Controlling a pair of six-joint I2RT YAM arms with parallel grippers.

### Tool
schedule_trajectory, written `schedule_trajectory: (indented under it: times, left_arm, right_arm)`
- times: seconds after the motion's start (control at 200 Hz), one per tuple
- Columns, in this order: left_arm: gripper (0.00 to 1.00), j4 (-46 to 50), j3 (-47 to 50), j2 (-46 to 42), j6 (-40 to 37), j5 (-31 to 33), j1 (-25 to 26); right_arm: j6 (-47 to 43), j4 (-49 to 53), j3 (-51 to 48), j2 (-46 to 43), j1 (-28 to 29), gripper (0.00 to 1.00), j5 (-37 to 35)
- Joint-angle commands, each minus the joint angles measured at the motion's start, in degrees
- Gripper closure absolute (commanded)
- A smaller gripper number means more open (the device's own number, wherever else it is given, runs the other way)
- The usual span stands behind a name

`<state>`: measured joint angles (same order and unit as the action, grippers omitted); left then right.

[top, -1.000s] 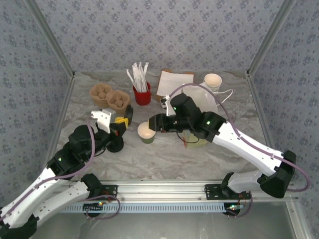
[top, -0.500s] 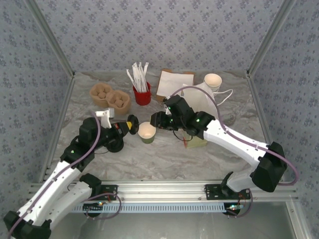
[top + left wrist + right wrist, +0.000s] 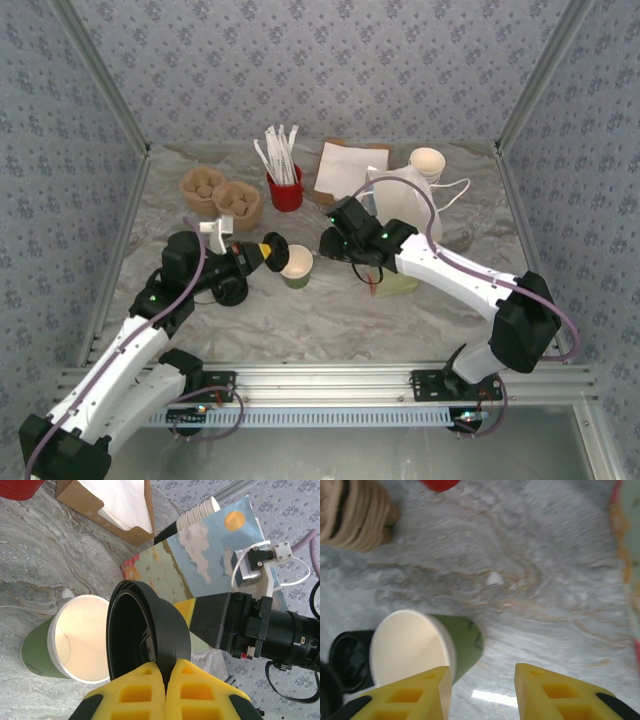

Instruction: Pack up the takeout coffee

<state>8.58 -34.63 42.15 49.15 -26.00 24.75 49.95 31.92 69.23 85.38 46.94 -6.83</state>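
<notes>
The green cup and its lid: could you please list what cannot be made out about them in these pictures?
- Top view: whether the lid touches the green cup; both are too small, and the left gripper crowds them.
- Left wrist view: the cup's right rim, hidden behind the lid.
- Right wrist view: the cup's inside, blurred and washed out; its lower rim is behind a finger of the right gripper.
</notes>
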Motion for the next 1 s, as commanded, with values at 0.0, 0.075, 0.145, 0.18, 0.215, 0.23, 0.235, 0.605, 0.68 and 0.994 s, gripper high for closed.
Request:
schedule_trajectory:
  times: [0.0, 0.075, 0.145, 0.18, 0.215, 0.23, 0.235, 0.605, 0.68, 0.994]
  left_arm:
    - [1.00, -3.0, 1.0, 0.0, -0.5, -1.4, -0.5]
    - [1.00, -4.2, 1.8, 0.4, -0.4, -1.6, -0.8]
    - [1.00, -5.1, 2.2, 0.8, -0.3, -1.6, -0.8]
    - [1.00, -5.5, 2.4, 1.0, -0.4, -1.6, -0.8]
    - [1.00, -6.0, 2.6, 1.1, -0.3, -1.6, -0.9]
    - [1.00, -6.2, 2.8, 1.1, -0.3, -1.5, -0.8]
    - [1.00, -6.2, 2.8, 1.1, -0.3, -1.5, -0.8]
    - [1.00, -10.5, 3.9, 3.6, 0.9, -2.5, -0.9]
    - [1.00, -11.8, 4.1, 4.1, 1.6, -3.1, -0.9]
    - [1.00, -15.6, 5.4, 6.4, 5.6, -5.9, -0.8]
  right_arm:
    - [0.6, 6.6, 2.1, -0.1, -0.5, 0.59, -9.0]
    - [0.9, 7.5, 2.0, 0.0, -0.6, 0.59, -11.0]
    - [1.2, 8.3, 1.7, 0.1, -0.9, 0.60, -12.5]
    - [1.5, 8.6, 1.5, 0.1, -1.2, 0.59, -12.9]
    - [1.8, 8.9, 1.1, 0.0, -1.5, 0.59, -13.0]
    - [1.9, 8.9, 1.0, -0.1, -1.6, 0.59, -13.1]
    - [1.9, 8.9, 0.9, -0.1, -1.6, 0.59, -13.1]
    - [1.9, 9.9, -0.4, -3.4, -4.1, 0.60, -12.6]
    - [1.2, 9.4, -0.2, -4.8, -4.9, 0.60, -10.9]
    - [0.3, 0.9, 1.7, -6.5, -4.0, 0.60, 4.4]
